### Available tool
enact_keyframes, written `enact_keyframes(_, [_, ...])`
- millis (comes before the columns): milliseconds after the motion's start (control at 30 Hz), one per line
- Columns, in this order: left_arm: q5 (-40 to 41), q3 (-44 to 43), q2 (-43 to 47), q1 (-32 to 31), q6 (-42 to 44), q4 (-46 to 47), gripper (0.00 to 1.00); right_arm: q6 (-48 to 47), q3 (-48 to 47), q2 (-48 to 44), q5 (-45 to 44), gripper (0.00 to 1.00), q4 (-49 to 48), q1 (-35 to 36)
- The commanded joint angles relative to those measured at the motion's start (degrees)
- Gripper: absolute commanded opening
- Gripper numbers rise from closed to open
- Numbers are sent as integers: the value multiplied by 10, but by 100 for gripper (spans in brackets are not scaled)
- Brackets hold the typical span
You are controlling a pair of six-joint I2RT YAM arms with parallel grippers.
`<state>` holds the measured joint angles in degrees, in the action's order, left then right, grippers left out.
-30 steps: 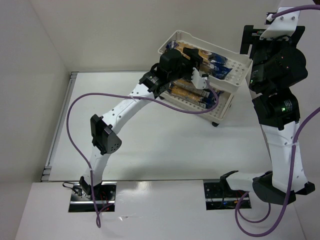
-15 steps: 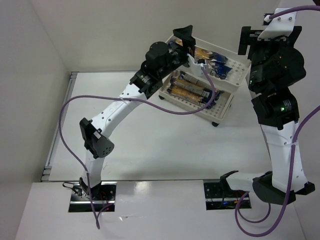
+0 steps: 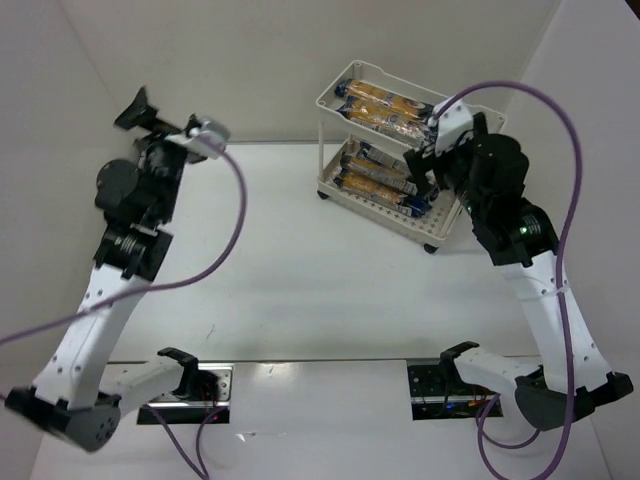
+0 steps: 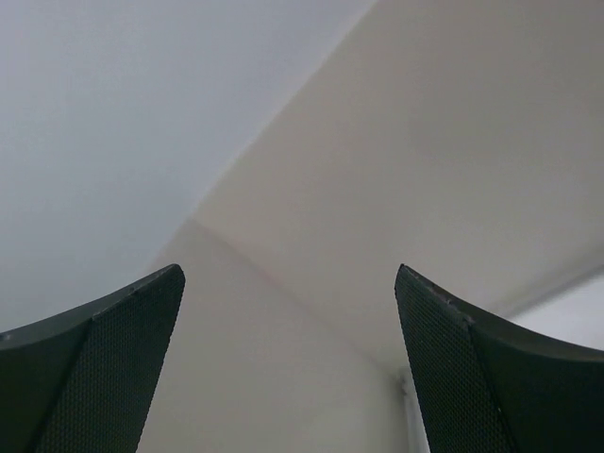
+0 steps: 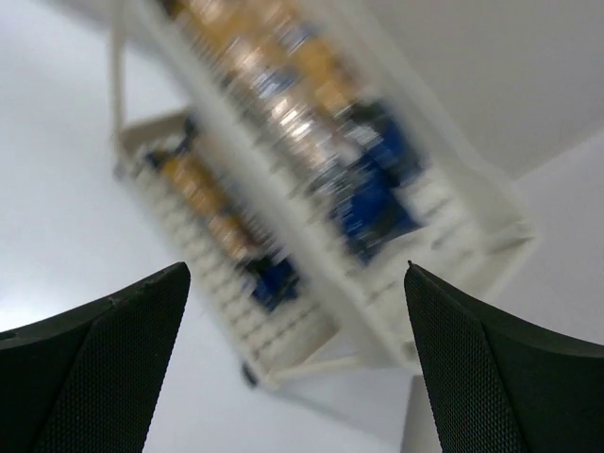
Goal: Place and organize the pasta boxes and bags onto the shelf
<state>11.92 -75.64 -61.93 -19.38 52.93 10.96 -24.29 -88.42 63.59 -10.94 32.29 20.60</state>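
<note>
The cream-white shelf cart (image 3: pixel 330 100) stands at the back of the table. Pasta packets with blue ends and orange middles lie on its top tier (image 3: pixel 385 103) and its lower tier (image 3: pixel 372 180). My left gripper (image 3: pixel 145 110) is open and empty, raised at the far left well away from the cart; its wrist view shows only bare wall between the fingers (image 4: pixel 113 349). My right gripper (image 3: pixel 427 175) is open and empty, close to the cart's right end. The right wrist view shows the cart (image 5: pixel 491 236) blurred, with packets on both tiers (image 5: pixel 283 104).
White walls close the table at the back, left and right. A metal strip (image 3: pixel 120 240) runs along the table's left edge. Purple cables (image 3: pixel 235 210) loop from both arms. The cart's dark wheels (image 3: pixel 430 247) rest on the white tabletop.
My left arm has swung away from the cart to the far left and risen, open and empty. My right arm has come down from its upright pose to the cart's right end.
</note>
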Motion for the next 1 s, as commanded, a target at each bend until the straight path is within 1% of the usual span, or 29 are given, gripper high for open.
enact_keyframes(0, [24,82,72,56,-209,-85,99,6,59,-18,128,99,94,1])
enact_keyframes(33, [24,105,114,94,-237,-98,99,13,81,-18,137,99,104,1])
enact_keyframes(67, [24,149,133,113,-266,-110,99,30,90,-31,137,99,104,1])
enact_keyframes(100, [8,168,152,132,-324,-140,99,30,97,-40,137,99,110,1])
enact_keyframes(133, [-1,185,187,167,-351,-154,99,35,102,-50,137,99,118,1])
enact_keyframes(200, [-22,230,219,198,-395,-180,99,44,102,-78,124,99,128,-7])
enact_keyframes(233, [-44,243,246,213,-436,-180,99,51,102,-88,116,99,133,-15])
enact_keyframes(267, [-57,254,257,241,-454,-180,99,57,110,-101,84,99,133,-22])
enact_keyframes(333, [-93,283,283,267,-507,-180,99,94,145,-156,33,99,107,-28])
enact_keyframes(367, [-108,291,289,278,-520,-180,99,102,157,-178,8,99,100,-28])
enact_keyframes(400, [-123,299,294,299,-533,-180,99,110,166,-220,-29,99,100,-28])
enact_keyframes(467, [-175,318,306,319,-577,-186,99,110,179,-246,-49,99,111,-28])
enact_keyframes(500, [-190,323,314,341,-592,-186,99,117,179,-263,-68,99,117,-44])
enact_keyframes(600, [-233,343,332,369,-644,-191,99,117,221,-299,-115,99,110,-59])
enact_keyframes(633, [-233,359,337,377,-656,-191,99,110,256,-330,-168,99,103,-59])
enact_keyframes(733, [-233,376,350,384,-680,-212,99,104,326,-381,-237,99,88,-59])
enact_keyframes(800, [-228,383,350,391,-687,-219,99,109,346,-423,-243,99,98,-59])
enact_keyframes(967, [-216,388,357,391,-692,-225,99,104,414,-499,-249,99,98,-115])
